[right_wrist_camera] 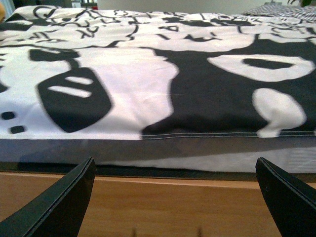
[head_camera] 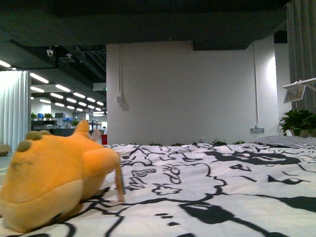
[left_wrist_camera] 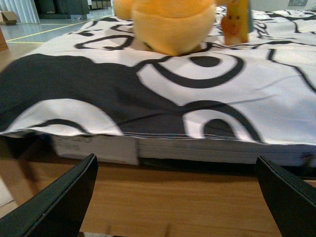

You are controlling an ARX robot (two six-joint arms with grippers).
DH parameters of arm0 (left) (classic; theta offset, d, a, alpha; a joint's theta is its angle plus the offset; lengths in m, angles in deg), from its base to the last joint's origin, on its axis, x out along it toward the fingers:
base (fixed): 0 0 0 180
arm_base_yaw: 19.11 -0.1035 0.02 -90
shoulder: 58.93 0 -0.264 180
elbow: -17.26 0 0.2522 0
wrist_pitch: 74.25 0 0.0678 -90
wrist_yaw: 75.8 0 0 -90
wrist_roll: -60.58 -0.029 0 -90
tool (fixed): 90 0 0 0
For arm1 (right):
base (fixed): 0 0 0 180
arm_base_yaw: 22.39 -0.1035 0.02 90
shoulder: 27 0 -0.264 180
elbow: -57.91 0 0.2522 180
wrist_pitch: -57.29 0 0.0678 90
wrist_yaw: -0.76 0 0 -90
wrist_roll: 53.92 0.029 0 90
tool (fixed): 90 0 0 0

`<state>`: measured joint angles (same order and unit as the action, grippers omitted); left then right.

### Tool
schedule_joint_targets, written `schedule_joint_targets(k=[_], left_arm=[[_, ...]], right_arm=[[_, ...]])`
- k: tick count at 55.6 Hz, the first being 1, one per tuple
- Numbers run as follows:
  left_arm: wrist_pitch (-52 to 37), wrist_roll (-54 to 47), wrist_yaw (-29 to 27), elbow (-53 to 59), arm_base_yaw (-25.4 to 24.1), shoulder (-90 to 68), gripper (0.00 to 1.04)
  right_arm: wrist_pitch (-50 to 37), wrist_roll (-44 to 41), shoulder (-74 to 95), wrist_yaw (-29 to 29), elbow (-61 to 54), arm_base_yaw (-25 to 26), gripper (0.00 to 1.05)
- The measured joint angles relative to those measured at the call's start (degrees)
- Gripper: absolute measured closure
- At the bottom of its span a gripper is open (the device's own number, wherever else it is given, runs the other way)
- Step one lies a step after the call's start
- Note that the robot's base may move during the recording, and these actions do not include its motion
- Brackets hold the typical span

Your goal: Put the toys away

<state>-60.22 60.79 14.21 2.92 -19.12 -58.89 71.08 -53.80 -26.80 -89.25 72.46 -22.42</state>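
Closest to you, both pincers are spread wide with nothing in them. The left gripper and right gripper both sit low, off the bed and about level with the wooden bed frame. So you're at the reach-in stage, nothing grabbed yet.

Past the frame comes the mattress edge, then the black-and-white duvet. It looks loose and a bit wrinkly. If I were you I'd lift clear of that edge before going forward, or the lower finger could snag the fabric and drag it along.

Further in is the orange plush toy, lying on the duvet on the robot's left side. In the left wrist view the toy is almost dead ahead, so I'd say this is the left arm's job. The right wrist view shows just bedding, so park that arm.

The toy looks soft and round, so go for the fat middle of the body and close down firmly, since plush squishes and slips. Skip the cardboard hang tag next to it, that'd be a flimsy hold.

Heads up: I can't see any bin or box on the bed in these views. Beyond the bed there's a white wall, potted plants and an open office area.
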Motion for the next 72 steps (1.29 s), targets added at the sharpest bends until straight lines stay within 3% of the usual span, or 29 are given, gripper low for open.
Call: schedule_joint_targets(k=[50,52,56,59,63,72], left_arm=[[-0.02,0.02,-0.2,0.02,0.15,-0.07,0.06],[-0.02,0.02,-0.2,0.02,0.15,-0.07,0.06],[-0.02,0.02,-0.13,0.02,0.15,-0.07,0.06],[-0.02,0.02,-0.11,0.02,0.15,-0.09,0.06],[-0.02,0.02,-0.13,0.02,0.15,-0.07,0.06],[-0.02,0.02,-0.04,0.02,0.15,-0.07,0.06]], right_arm=[[0.02,0.02,0.02,0.42,0.0,0.04,0.07],[0.22,0.46,0.33,-2.21,0.04,-0.63,0.07],[0.85,2.47,4.04,-20.94,0.61,-6.47,0.07],[0.15,2.95,6.32,-28.13,0.61,-8.13,0.07],[-2.86,3.21,8.74,-32.68,0.83,-8.74,0.07],[-14.43,2.84,18.62,-32.76,3.17,-10.67,0.07]])
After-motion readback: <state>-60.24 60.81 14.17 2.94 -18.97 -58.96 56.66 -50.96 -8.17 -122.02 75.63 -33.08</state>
